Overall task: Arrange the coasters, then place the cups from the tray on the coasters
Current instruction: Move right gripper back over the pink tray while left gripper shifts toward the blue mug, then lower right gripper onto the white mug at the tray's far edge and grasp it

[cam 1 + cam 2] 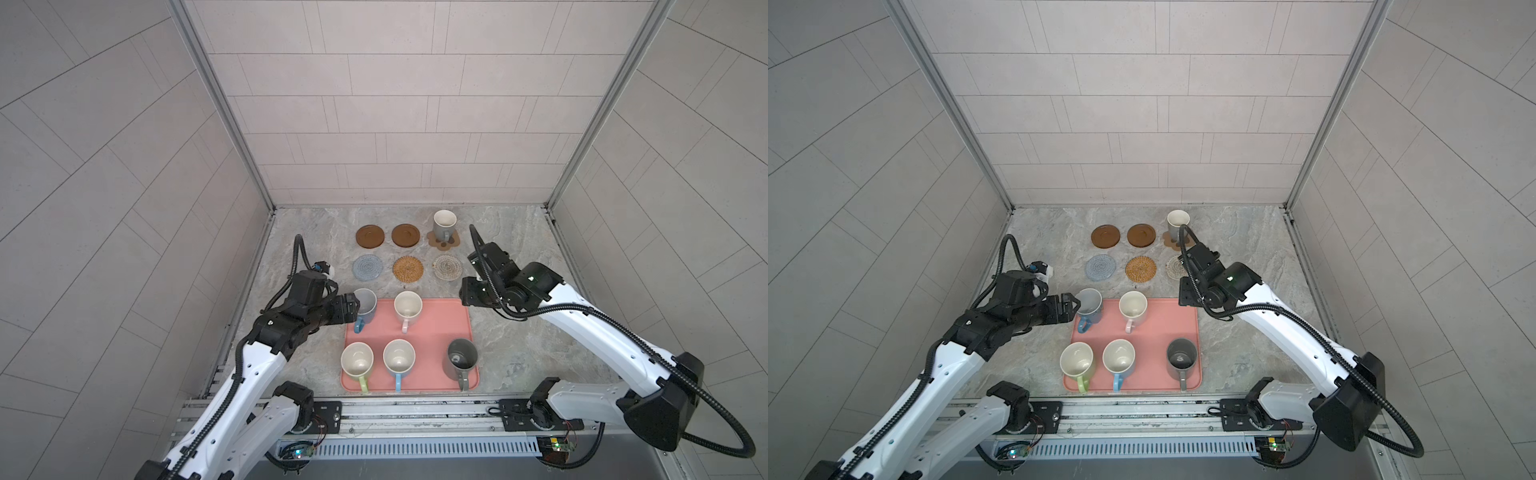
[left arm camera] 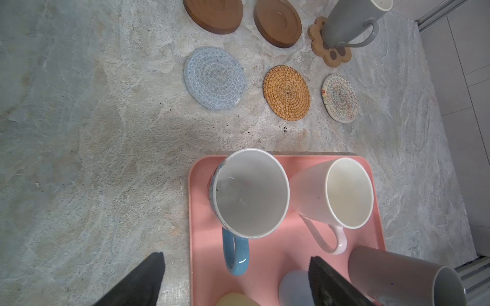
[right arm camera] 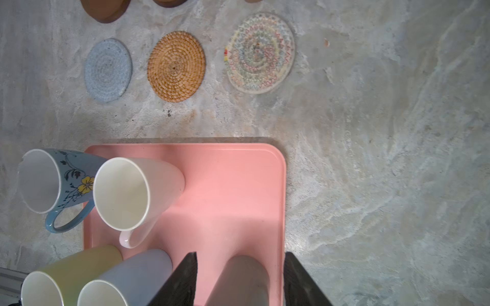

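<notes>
Near rail [image 1: 415,409]: straight grooved metal, just beside the front edge of the tray [image 1: 440,328].
Tray surface: smooth salmon-pink slab with rounded corners and a low rim; its far quarter on the right arm's side is bare.
Front row on tray: yellow-green mug [image 1: 357,361], light blue mug [image 1: 399,358] and taller dark grey mug [image 1: 459,357], all glazed, upright, handles toward the rail.
Back row on tray: blue mug [image 3: 69,180], painted with flowers, at the far corner on the left arm's side; pale pink mug [image 1: 408,306] just beside it.
Left gripper [image 2: 236,257]: jaws spread wide, holding nothing, at the blue mug's outer side.
Right gripper [image 3: 241,254]: jaws partly apart, empty, above the tray's bare far corner.
Far coaster row: outer wooden disc [image 1: 370,236] and middle wooden disc [image 1: 405,235], smooth brown rounds with a shallow ring; tan paw coaster [image 1: 452,244] under the grey mug [image 1: 444,224].
Near coaster row: grey-blue crochet round [image 1: 367,267], golden rattan coil [image 1: 408,269], pale woven round [image 1: 447,266] with coloured stitches; each apart from its neighbour.
Tabletop [image 1: 511,332]: mottled stone look; a narrow strip between the near coaster row and the tray, wider bare room beside the tray on the right arm's side.
</notes>
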Controlling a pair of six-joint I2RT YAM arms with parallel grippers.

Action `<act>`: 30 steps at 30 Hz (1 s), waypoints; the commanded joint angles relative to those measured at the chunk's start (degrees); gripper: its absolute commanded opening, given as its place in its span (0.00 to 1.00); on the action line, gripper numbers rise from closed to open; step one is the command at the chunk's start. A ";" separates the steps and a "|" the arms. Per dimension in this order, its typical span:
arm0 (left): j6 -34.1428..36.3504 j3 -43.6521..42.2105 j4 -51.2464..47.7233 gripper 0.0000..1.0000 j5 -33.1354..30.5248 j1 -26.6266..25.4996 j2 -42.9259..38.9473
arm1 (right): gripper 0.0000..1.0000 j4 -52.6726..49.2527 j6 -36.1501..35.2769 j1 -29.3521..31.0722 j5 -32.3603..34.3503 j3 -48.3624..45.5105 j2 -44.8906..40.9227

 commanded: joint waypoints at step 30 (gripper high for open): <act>-5.68 -4.41 1.51 0.99 -4.40 -0.25 -7.45 | 0.55 1.22 10.80 20.65 1.39 16.36 27.82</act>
